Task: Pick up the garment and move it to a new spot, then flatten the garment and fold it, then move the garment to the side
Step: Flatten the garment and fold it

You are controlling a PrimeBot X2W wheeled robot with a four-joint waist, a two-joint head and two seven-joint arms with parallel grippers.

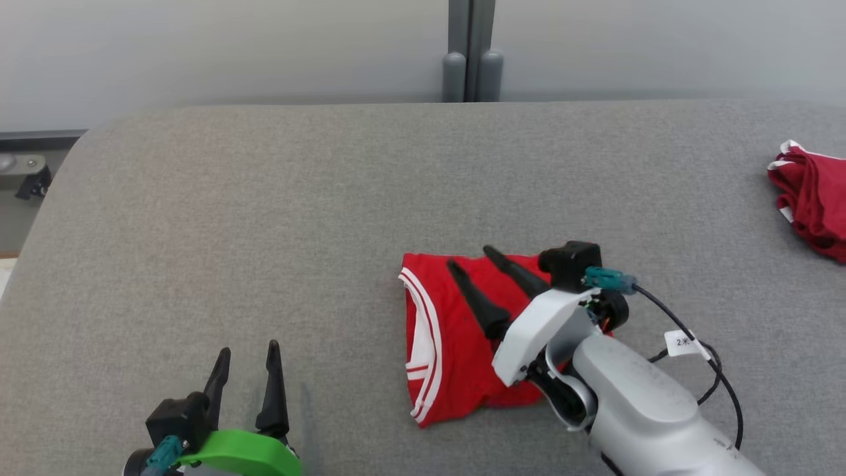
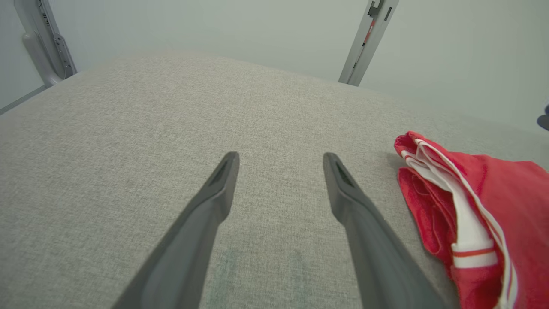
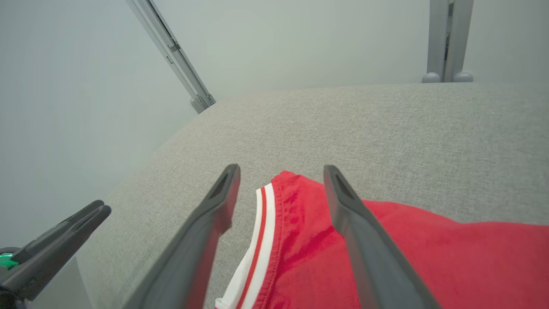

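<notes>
Red garment [image 1: 456,344] lies folded on the grey table [image 1: 264,198], a compact packet with white stripes running down its left edge. And there is the right claw [image 1: 470,258], poised over the garment's far half, two dark fingers spread wide, nothing pinched between them! From the head view the fingers lie across the red cloth; whether they actually touch it cannot be told. The right wrist view looks down between those fingers: the striped hem and the garment's corner sit in the gap, and red fabric runs under the right-hand finger. A white tag [image 1: 683,342] dangles by that wrist, just right of the garment.

Over to the left claw [image 1: 249,347]: well apart from the garment, to its left and nearer the robot, fingers wide as well, holding nothing, over plain grey table. Its wrist view catches the garment's striped edge off to the right, red and white layers stacked at the fold.

Far to the garment's right lies a second red cloth [image 1: 813,198], crumpled, white-trimmed. Beyond the garment, past the table's far edge, a grey post [image 1: 470,59] stands against a pale wall.
</notes>
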